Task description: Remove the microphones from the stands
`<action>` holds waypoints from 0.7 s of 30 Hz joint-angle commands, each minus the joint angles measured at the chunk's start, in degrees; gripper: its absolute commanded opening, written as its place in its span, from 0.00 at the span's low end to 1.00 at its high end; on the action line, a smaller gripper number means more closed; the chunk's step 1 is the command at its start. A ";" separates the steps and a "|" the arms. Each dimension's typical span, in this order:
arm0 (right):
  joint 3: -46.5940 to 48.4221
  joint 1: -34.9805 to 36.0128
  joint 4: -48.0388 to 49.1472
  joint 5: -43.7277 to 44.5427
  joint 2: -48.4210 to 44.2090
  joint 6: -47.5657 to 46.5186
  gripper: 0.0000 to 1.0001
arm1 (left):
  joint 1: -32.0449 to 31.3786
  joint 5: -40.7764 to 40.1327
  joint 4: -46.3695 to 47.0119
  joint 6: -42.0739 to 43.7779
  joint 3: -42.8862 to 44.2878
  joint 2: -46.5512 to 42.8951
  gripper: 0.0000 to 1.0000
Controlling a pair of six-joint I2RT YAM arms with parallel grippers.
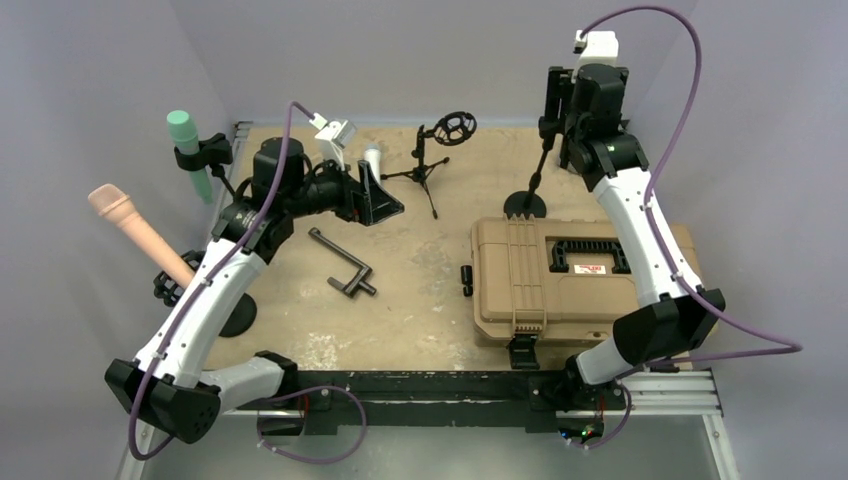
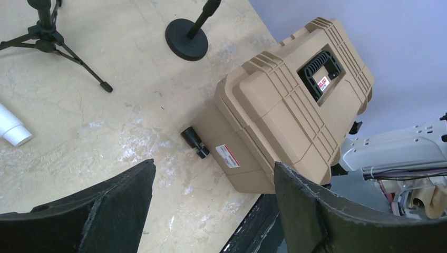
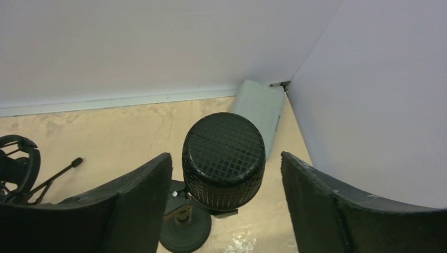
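Note:
A black microphone with a mesh head [image 3: 223, 158] stands in its clip on a black stand [image 1: 540, 165] with a round base [image 1: 525, 204] at the back right. My right gripper [image 1: 556, 95] is open, and in the right wrist view [image 3: 226, 161] its fingers flank the mesh head with a gap on each side, not touching it. In the top view the gripper hides the microphone. The stand base also shows in the right wrist view [image 3: 185, 232] and the left wrist view [image 2: 184, 39]. My left gripper [image 1: 378, 195] is open and empty above the table's middle left [image 2: 214, 164].
A tan hard case [image 1: 580, 275] lies at the front right. A small tripod with a shock mount [image 1: 432, 165] stands at the back centre. A green microphone [image 1: 187, 135] and a pink microphone [image 1: 135, 228] sit on stands at the left. A black bracket [image 1: 340, 265] lies mid-table.

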 commanded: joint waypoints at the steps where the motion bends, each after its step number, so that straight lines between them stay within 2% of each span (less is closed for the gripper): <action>1: -0.29 0.05 3.44 1.65 1.00 -2.28 0.69 | 0.09 0.52 1.85 1.03 -0.36 0.68 0.80; 4: -1.07 0.04 4.90 1.38 1.11 -2.83 0.58 | 0.09 0.21 1.81 1.29 -0.46 1.24 0.81; 8: -1.44 0.07 4.62 -1.40 1.09 -3.51 0.35 | 0.09 -0.14 1.73 1.48 -0.50 1.72 0.81; 13: -2.47 0.27 4.60 -11.68 -0.48 -2.09 0.27 | 0.09 0.32 2.02 1.49 -0.71 2.13 0.81; 18: -4.77 0.41 6.28 -22.77 -3.42 -0.73 0.14 | 0.09 0.53 2.54 1.22 -1.01 2.96 0.82; 21: -5.57 0.45 6.97 -26.17 -4.68 -0.33 0.05 | 0.10 -0.04 2.42 1.30 -1.14 3.46 0.81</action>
